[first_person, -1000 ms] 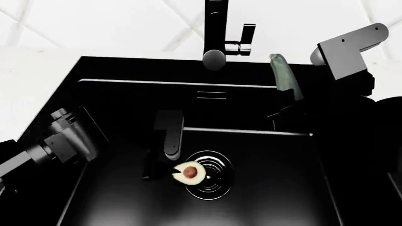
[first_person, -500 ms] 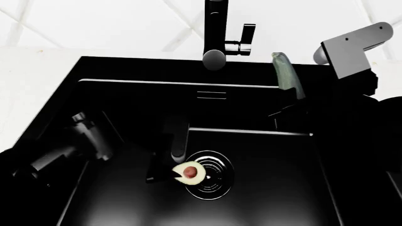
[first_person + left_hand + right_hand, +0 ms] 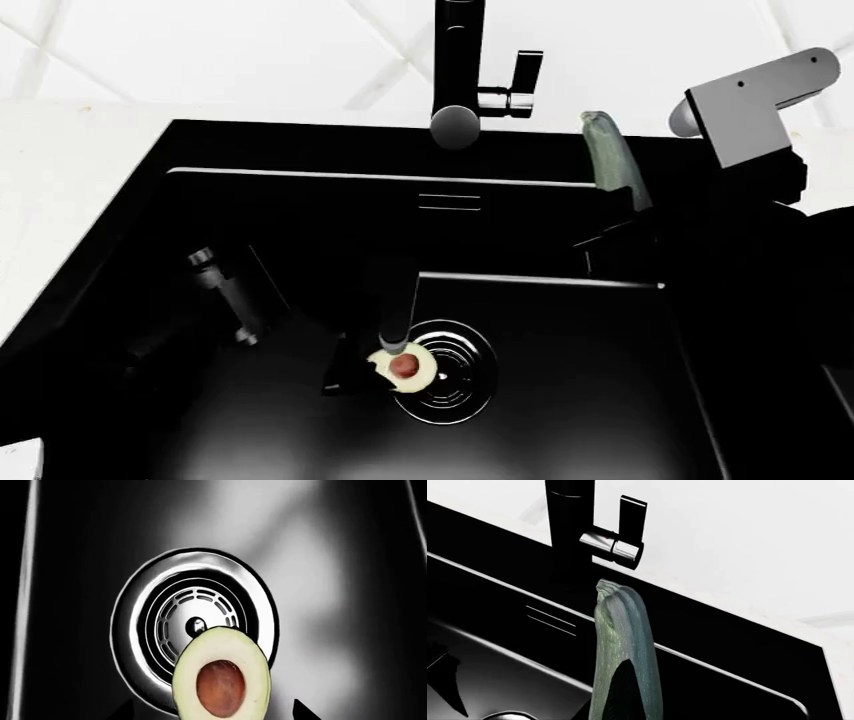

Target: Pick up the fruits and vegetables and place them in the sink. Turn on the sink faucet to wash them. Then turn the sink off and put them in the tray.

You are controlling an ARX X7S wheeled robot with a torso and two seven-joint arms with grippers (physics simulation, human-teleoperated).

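1. The avocado point(image 3: 404, 367) sits at the sink point(image 3: 561, 420) drain's rim, cut face up, the left gripper point(image 3: 358, 372) right beside it; whether its fingers pinch it, I cannot tell.
2. The zucchini point(image 3: 626, 655) is pinched in the right gripper point(image 3: 617, 228) near the faucet point(image 3: 457, 70).
3. Unloading step: next, I judge, move it to the tray.

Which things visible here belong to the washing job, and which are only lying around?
Belongs to the job:
avocado half
zucchini
sink
faucet
left gripper
right gripper

Lying around:
nothing else shows, only the white counter
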